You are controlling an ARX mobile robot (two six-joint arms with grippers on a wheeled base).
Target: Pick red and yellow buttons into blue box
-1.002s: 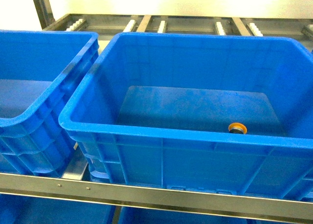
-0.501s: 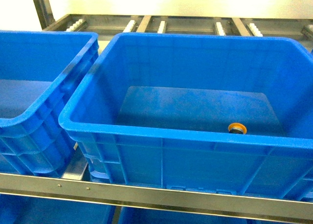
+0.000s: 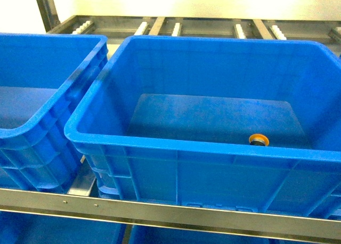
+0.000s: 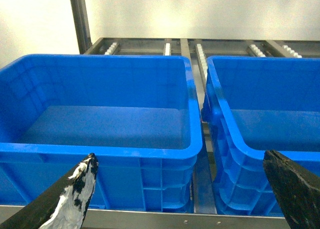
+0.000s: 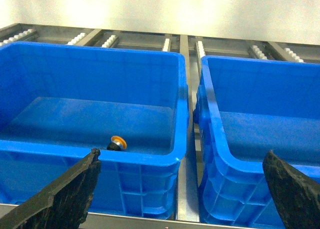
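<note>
The blue box (image 3: 176, 143) fills the middle of the head view, deep with a thick level rim. A yellow button (image 3: 259, 139) lies on its side on the box floor near the front right; the right wrist view shows the same yellow button (image 5: 118, 143) inside the blue box (image 5: 145, 158). The red button is out of view. Neither gripper shows in the head view. My left gripper (image 4: 179, 159) is open and holds nothing, in front of two crates. My right gripper (image 5: 183, 154) is open and holds nothing, before the box's front right corner.
A blue crate with a dipped front wall (image 3: 32, 128) stands left of the box. Another blue crate (image 5: 260, 139) stands to its right. A steel shelf rail (image 3: 160, 212) runs along the front, roller tracks (image 3: 176, 28) lie behind, and more blue crates sit on the shelf below.
</note>
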